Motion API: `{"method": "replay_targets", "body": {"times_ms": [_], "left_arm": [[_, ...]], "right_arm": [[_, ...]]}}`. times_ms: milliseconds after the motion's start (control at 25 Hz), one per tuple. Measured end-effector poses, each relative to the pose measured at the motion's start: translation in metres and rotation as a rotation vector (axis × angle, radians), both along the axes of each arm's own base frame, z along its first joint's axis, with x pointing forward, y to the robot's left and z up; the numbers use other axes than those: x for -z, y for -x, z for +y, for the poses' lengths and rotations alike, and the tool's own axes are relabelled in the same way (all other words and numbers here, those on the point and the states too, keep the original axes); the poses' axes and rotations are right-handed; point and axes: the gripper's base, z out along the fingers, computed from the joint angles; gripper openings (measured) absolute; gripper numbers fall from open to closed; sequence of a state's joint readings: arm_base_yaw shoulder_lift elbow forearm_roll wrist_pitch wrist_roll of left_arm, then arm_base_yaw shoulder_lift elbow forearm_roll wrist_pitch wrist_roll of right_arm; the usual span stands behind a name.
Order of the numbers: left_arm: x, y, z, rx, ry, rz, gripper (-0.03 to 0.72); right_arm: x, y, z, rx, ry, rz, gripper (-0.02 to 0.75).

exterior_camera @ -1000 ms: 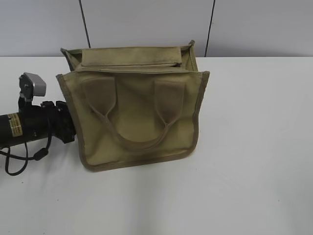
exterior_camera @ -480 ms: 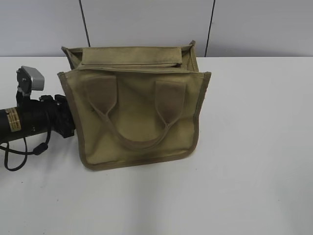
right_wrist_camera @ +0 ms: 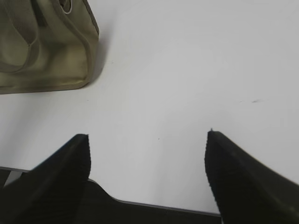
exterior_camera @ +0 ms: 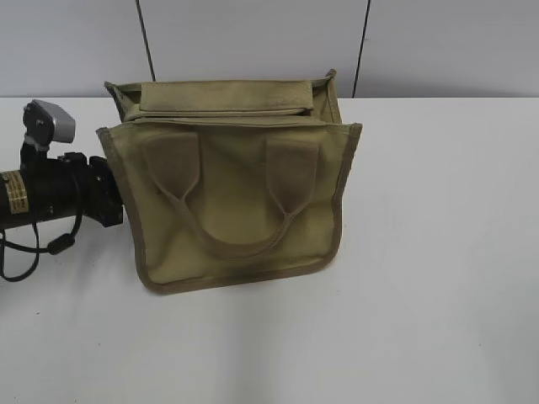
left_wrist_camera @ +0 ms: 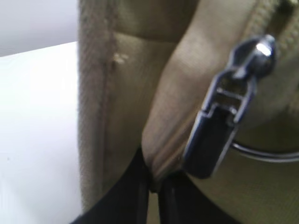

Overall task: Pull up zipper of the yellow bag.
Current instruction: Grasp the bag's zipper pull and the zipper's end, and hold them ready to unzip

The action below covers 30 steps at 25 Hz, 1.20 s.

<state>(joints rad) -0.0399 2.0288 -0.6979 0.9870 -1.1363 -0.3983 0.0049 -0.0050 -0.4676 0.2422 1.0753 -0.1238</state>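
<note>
A: Where was the yellow bag (exterior_camera: 236,194)?

B: Upright on the white table (exterior_camera: 438,252), centre-left in the ext. view, handles (exterior_camera: 240,215) drooped flat on the front panel. Left arm (exterior_camera: 50,198) came in level at its left side; tips hidden behind the bag edge there.

A: Left gripper (left_wrist_camera: 152,196)?

B: Wrist cam showed the two dark fingers (left_wrist_camera: 133,186) nearly together w/ a fold of khaki cloth nipped between them, just below the silver zipper pull (left_wrist_camera: 229,112). So it had fabric, not the pull. Pull hung free, split ring (left_wrist_camera: 266,151) beside it.

A: Right gripper (right_wrist_camera: 147,161)?

B: Wide apart, nothing in it, over bare table, bag corner (right_wrist_camera: 70,56) well off to the far left of its view.

A: Handling?

B: Judged soft canvas, light, prob. empty: it'd buckle and slide if tugged w/o bracing. Zipper (left_wrist_camera: 268,14) teeth only glimpsed, blurred. Pull looked small, smooth metal, slippery. Best hold: pinch across the flat tab or hook the ring, other jaws pinning cloth near the zip end. Risk: dragging the whole bag.
</note>
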Motion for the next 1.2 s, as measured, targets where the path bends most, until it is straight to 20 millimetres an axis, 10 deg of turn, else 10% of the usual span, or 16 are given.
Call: {"method": "replay_targets", "body": {"times_ms": [480, 1200], "left_arm": [[-0.1, 0.023, 0.017, -0.118, -0.29, -0.027, 0.008], [-0.142, 0.017, 0.018, -0.082, -0.369, -0.03, 0.008]], "right_arm": [[0.0, 0.0, 0.0, 0.0, 0.0, 0.0, 0.582], [-0.019, -0.001, 0.001, 0.001, -0.036, -0.091, 0.582]]}}
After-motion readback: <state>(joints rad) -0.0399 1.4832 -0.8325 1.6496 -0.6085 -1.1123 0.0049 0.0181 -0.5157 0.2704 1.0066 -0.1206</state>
